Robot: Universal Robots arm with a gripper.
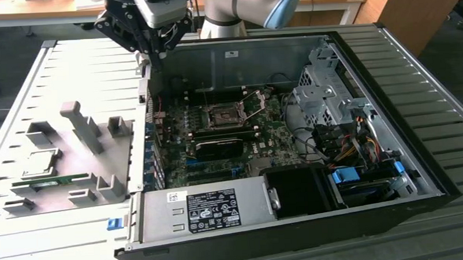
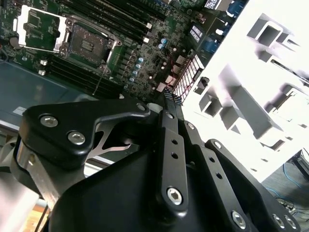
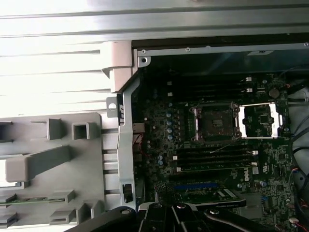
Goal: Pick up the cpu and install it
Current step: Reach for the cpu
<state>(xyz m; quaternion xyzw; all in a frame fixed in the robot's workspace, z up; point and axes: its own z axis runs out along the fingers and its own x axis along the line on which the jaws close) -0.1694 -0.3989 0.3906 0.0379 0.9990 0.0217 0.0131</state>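
The cpu [image 1: 38,163], a flat silver-grey square, lies in a recess of the grey fixture plate [image 1: 78,147] at the exterior view's left, beside the open computer case. My gripper [image 1: 158,51] hangs above the case's far left corner, well away from the cpu. Its black fingers meet at the tips with nothing between them, in both wrist views [image 2: 169,95] [image 3: 164,189]. On the motherboard, the black socket [image 1: 222,115] [image 2: 89,44] [image 3: 215,123] stands empty with its metal lid [image 1: 253,102] [image 2: 41,26] [image 3: 260,121] flipped open.
A green memory stick [image 1: 50,181] lies on the fixture plate just in front of the cpu. Upright grey posts [image 1: 81,126] rise from the plate. The case holds a power supply [image 1: 207,212], a drive cage [image 1: 327,95] and cables [image 1: 355,140].
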